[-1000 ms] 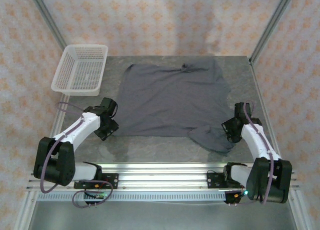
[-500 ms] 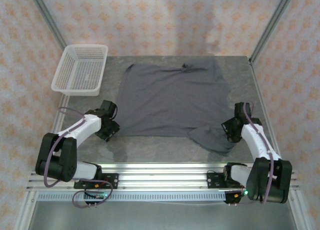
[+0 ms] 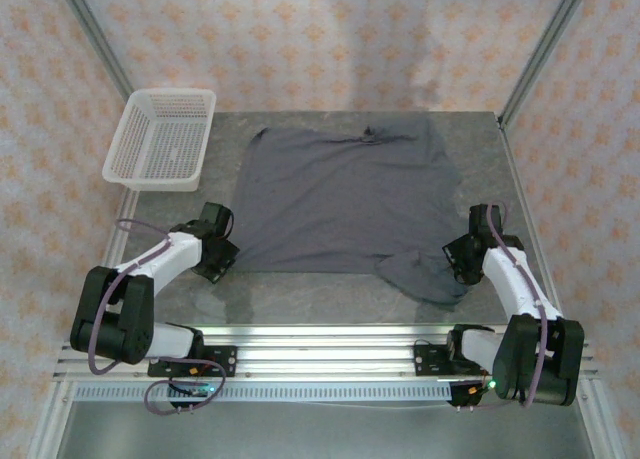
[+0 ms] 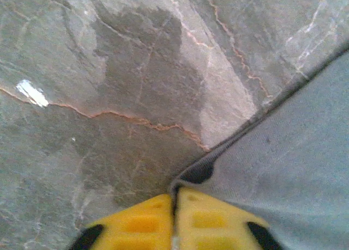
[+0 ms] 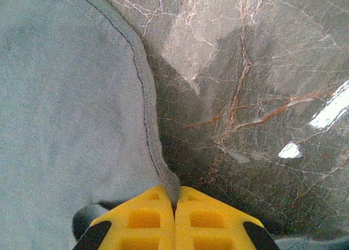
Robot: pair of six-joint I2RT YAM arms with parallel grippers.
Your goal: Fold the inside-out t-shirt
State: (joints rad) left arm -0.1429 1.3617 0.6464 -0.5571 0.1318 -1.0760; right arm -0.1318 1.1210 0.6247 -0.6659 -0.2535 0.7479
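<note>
Spread mostly flat over the middle of the table (image 3: 300,294): the dark grey t-shirt (image 3: 340,199), its near edge toward the arms and its far edge close to the back of the table. Not fully smooth: a bunched, turned-over lump of cloth at the near right corner. Hard to tell from above which side is the collar.

Clenched on the near left corner of the shirt: the left gripper (image 4: 175,198), yellow fingers pressed together with the edge of the cloth running in between. Looks like a real pinch, though with only little fabric inside. Clenched likewise on the stitched border at the near right side: the right gripper (image 5: 175,201), with the seam going straight into the closed pads.

Held so low, and at the two near corners, probably for one reason: to lift both ends of the near edge together and carry them toward the far edge, for a first fold in half.

Judged as the very start of the task, with no fold made yet. Calls next for an even rise on both sides, otherwise a slanted crease. Some risk of slipping on the left with so thin a bite, and of dragging the lump along on the right.

Well apart at the far left corner: a white mesh basket (image 3: 160,137), not touching the cloth and out of the way of such a fold.
</note>
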